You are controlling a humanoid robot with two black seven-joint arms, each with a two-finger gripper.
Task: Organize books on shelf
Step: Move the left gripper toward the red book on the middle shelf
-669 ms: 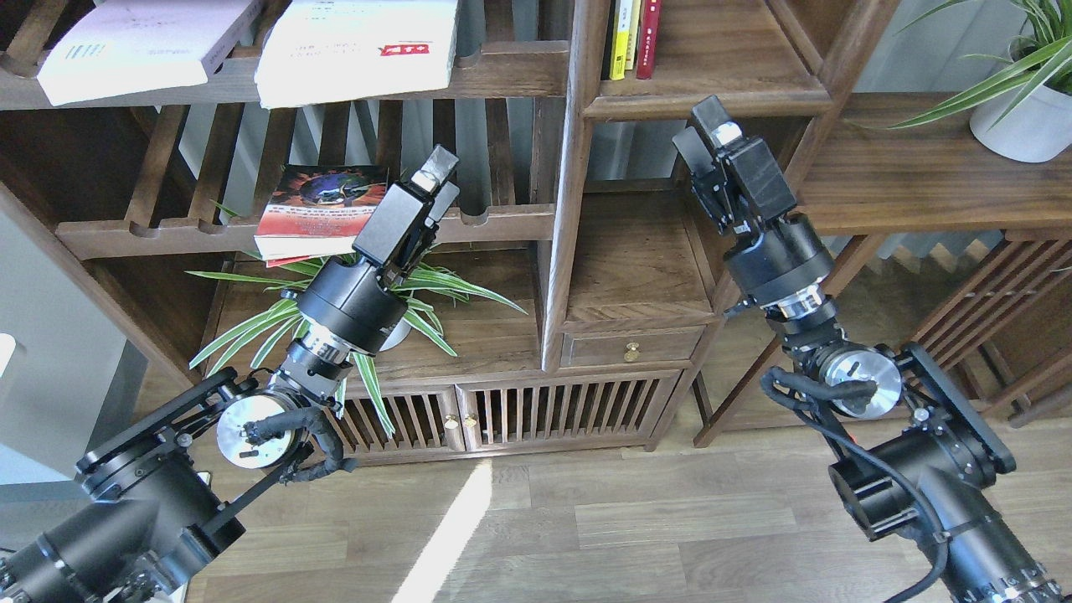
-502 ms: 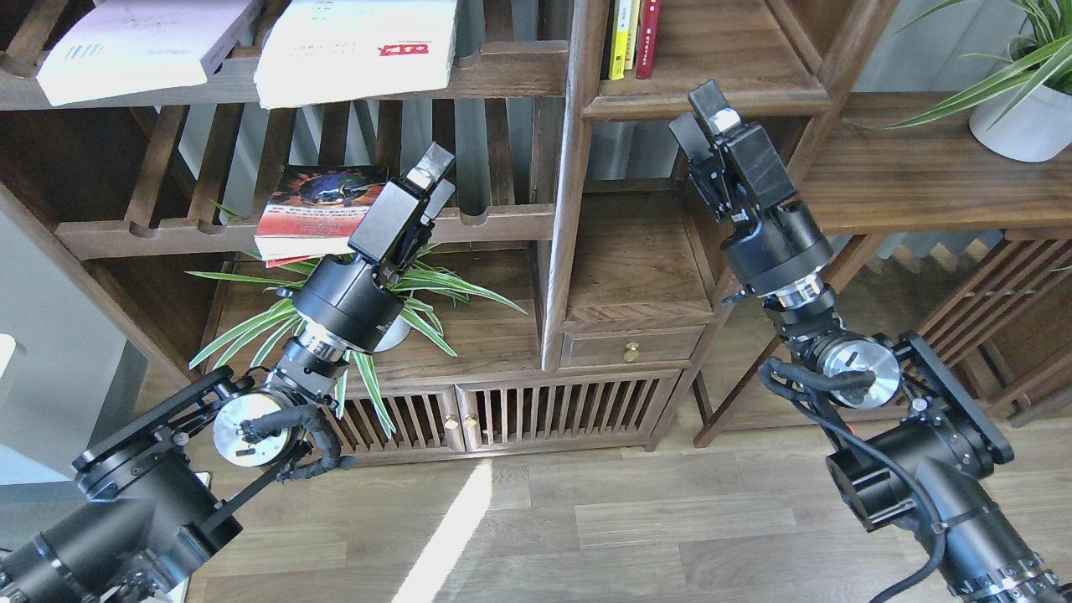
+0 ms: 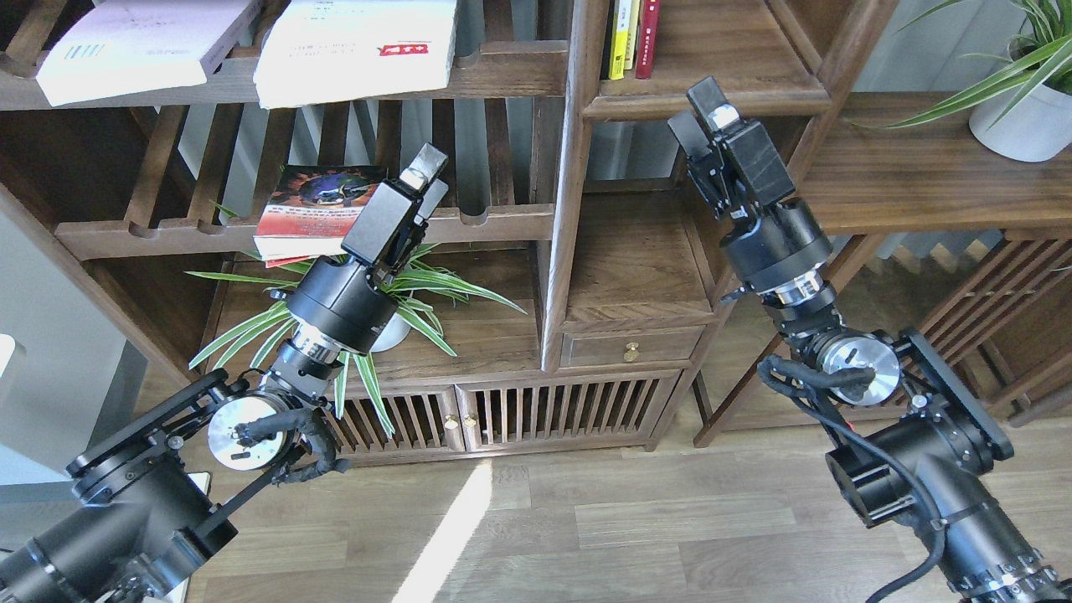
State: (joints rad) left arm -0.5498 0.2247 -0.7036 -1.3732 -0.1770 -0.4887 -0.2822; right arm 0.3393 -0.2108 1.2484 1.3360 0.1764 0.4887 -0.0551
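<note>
Left tool nearest the pictorial book

The red-and-dark book [image 3: 314, 209] lies flat on a slatted rack, at nine o'clock just beside the left tool [image 3: 423, 176], long axis running away from the robot. Neither tool, including the right tool [image 3: 699, 113], holds anything; their opening cannot be told.

Single head view, high, facing forward and down at dark brown wooden bookcase [image 3: 578, 251]. Black arms enter near left and near right corners; grey-brown plank floor [image 3: 586, 519] nearest.
</note>
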